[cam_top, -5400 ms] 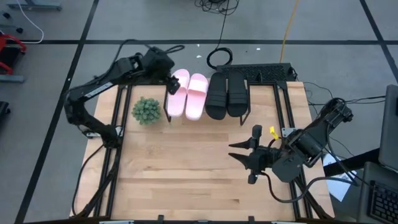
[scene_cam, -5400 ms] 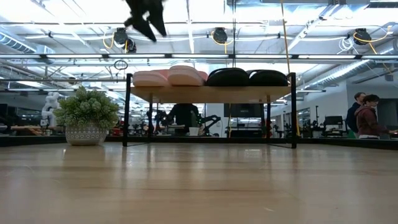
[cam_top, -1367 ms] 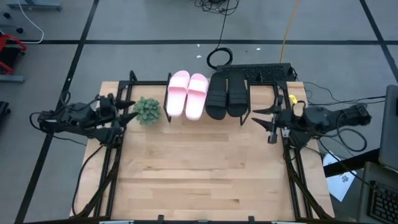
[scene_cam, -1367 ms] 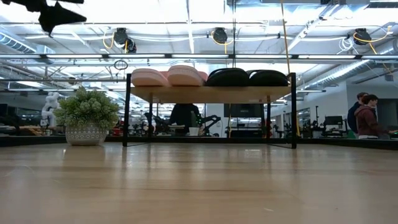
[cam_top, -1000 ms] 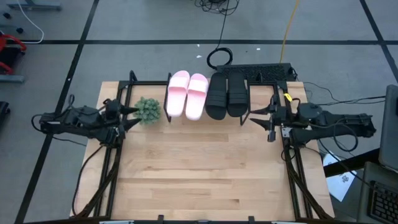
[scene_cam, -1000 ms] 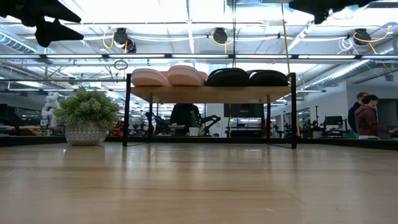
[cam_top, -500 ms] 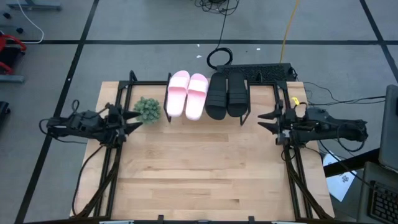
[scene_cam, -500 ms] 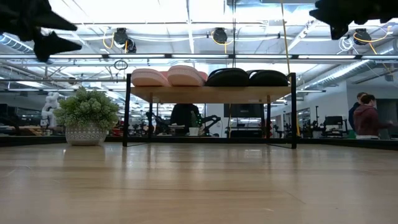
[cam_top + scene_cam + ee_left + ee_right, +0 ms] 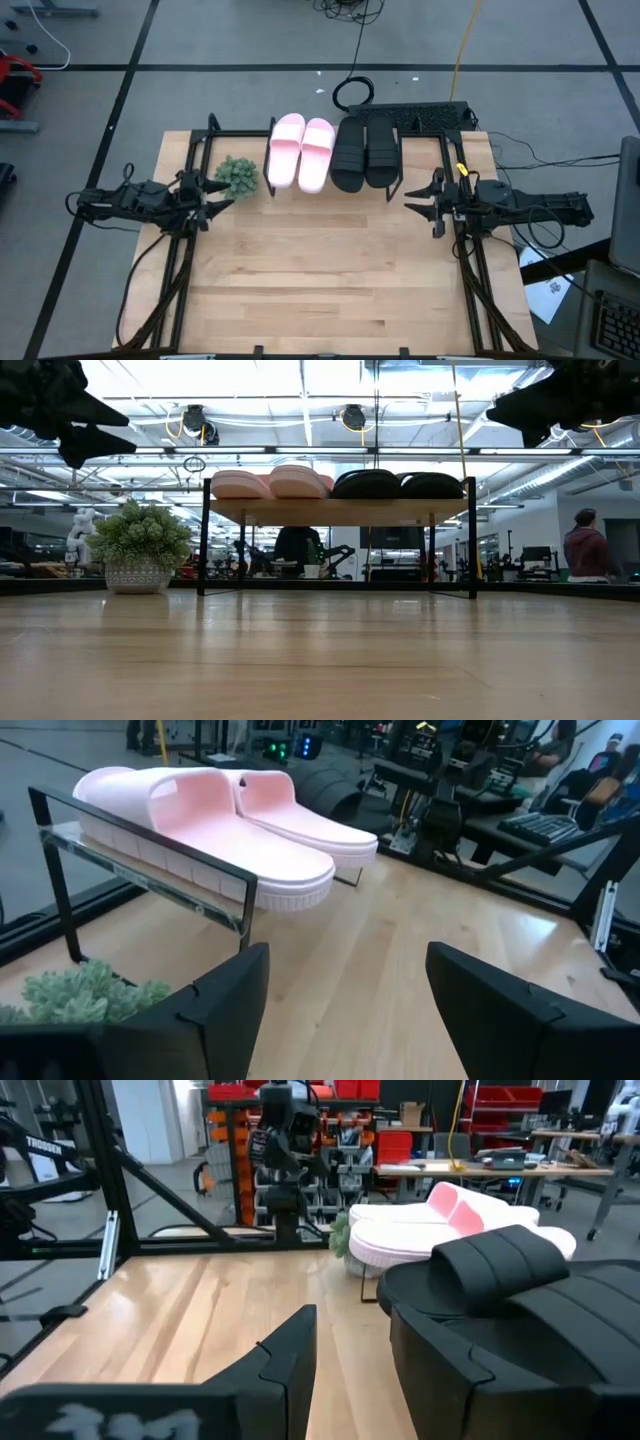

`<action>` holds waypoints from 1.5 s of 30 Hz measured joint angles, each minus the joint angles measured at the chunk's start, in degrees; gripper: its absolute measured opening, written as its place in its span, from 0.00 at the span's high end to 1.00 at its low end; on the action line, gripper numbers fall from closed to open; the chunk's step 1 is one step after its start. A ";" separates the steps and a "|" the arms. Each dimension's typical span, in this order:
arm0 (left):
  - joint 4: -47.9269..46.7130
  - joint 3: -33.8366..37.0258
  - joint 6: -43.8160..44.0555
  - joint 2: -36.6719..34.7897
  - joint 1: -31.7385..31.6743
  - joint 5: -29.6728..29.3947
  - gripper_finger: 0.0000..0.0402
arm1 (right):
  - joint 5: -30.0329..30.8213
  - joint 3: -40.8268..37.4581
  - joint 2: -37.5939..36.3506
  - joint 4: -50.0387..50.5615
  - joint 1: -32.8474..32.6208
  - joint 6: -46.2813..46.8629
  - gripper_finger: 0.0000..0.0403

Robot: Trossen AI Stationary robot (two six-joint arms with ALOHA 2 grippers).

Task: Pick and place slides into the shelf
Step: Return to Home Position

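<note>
Retracted left end effector (image 9: 222,195), right end effector (image 9: 419,199) both spread; pink slides (image 9: 315,155) seemingly toes rearward.

Beyond the right claw (image 9: 352,1330), spread apart, the black slides (image 9: 505,1260) lie just beside the pink slides (image 9: 450,1215).

Grey floor (image 9: 250,30), perhaps workshop benches (image 9: 500,1166) behind

We look straight down on the table (image 9: 320,280) from high; low, level across it; each wrist looks inward. All share the shelf (image 9: 335,510).
</note>
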State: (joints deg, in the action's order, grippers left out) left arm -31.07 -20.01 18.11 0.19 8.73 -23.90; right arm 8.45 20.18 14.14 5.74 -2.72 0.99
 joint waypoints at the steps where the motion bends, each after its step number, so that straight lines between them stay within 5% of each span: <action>1: -0.09 0.02 0.00 0.00 0.00 -0.05 0.33 | 0.00 0.02 -0.48 0.28 0.05 -0.05 0.71; 9: 2.18 0.01 -0.41 -0.02 -0.02 2.95 0.33 | -1.33 0.04 -9.01 4.81 0.09 1.84 0.71; 16: 24.40 10.94 -3.98 -0.04 0.01 8.29 0.33 | -2.93 -2.10 -12.89 5.22 -0.02 4.47 0.71; 33: 18.34 13.11 -2.38 -0.07 -0.02 5.98 0.33 | -2.82 -6.15 -12.97 5.01 -0.02 5.78 0.71; 45: 19.24 13.44 -2.82 -0.07 -0.02 7.58 0.33 | -3.18 -12.89 -12.97 -4.34 -0.02 2.69 0.71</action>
State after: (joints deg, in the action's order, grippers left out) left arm -11.84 -6.57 15.29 0.12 8.71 -16.32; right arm 5.26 7.30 1.17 1.40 -2.74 3.68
